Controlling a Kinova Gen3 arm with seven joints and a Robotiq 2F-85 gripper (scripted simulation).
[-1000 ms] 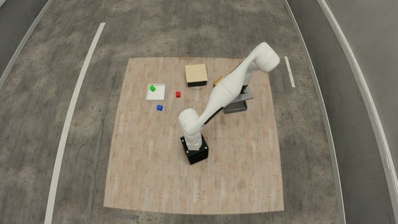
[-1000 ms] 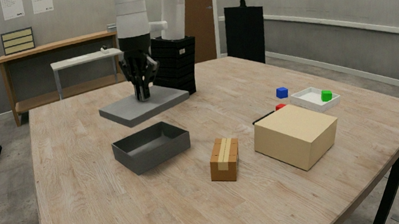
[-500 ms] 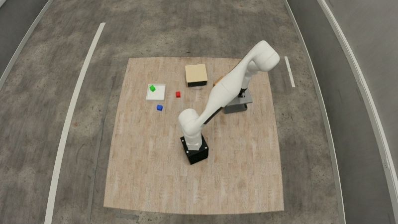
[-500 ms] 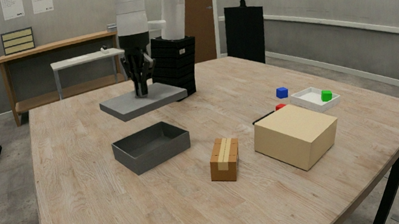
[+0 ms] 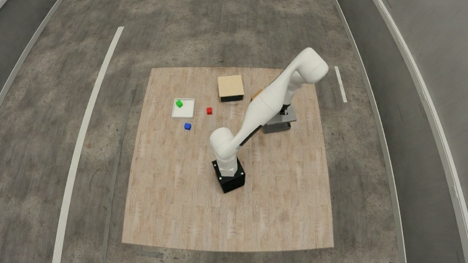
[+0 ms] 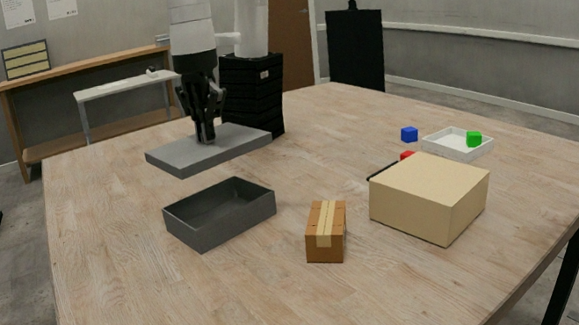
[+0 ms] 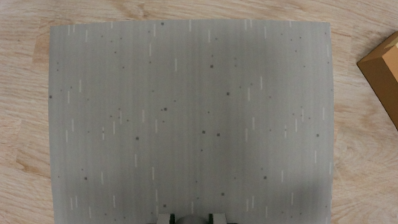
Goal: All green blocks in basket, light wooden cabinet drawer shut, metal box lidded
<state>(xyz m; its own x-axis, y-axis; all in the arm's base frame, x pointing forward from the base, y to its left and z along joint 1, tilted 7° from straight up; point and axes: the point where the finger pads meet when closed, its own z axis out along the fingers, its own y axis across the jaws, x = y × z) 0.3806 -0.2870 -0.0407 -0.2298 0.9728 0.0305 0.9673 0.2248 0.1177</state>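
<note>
The grey lid (image 5: 290,115) (image 6: 242,140) (image 7: 191,100) is held up in the air by the gripper (image 5: 285,111) (image 6: 206,141) (image 7: 191,219), with its fingers nearly closed on the lid's grip. Below it, the metal box (image 5: 276,128) (image 6: 239,220) is left with its top off, and part of its inside is hidden. In the white basket (image 5: 187,111) (image 6: 447,141), 1 green block (image 5: 179,103) (image 6: 474,138) can be seen near 1 corner. The blue block (image 5: 187,126) (image 6: 409,134) and the red block (image 5: 209,110) (image 6: 407,154) are seen outside it on the worktop (image 5: 229,222) (image 6: 191,312). Between the metal box and the light wooden cabinet (image 5: 230,86) (image 6: 428,183), a taped cardboard box (image 5: 257,94) (image 6: 325,231) (image 7: 382,72) is seen
</note>
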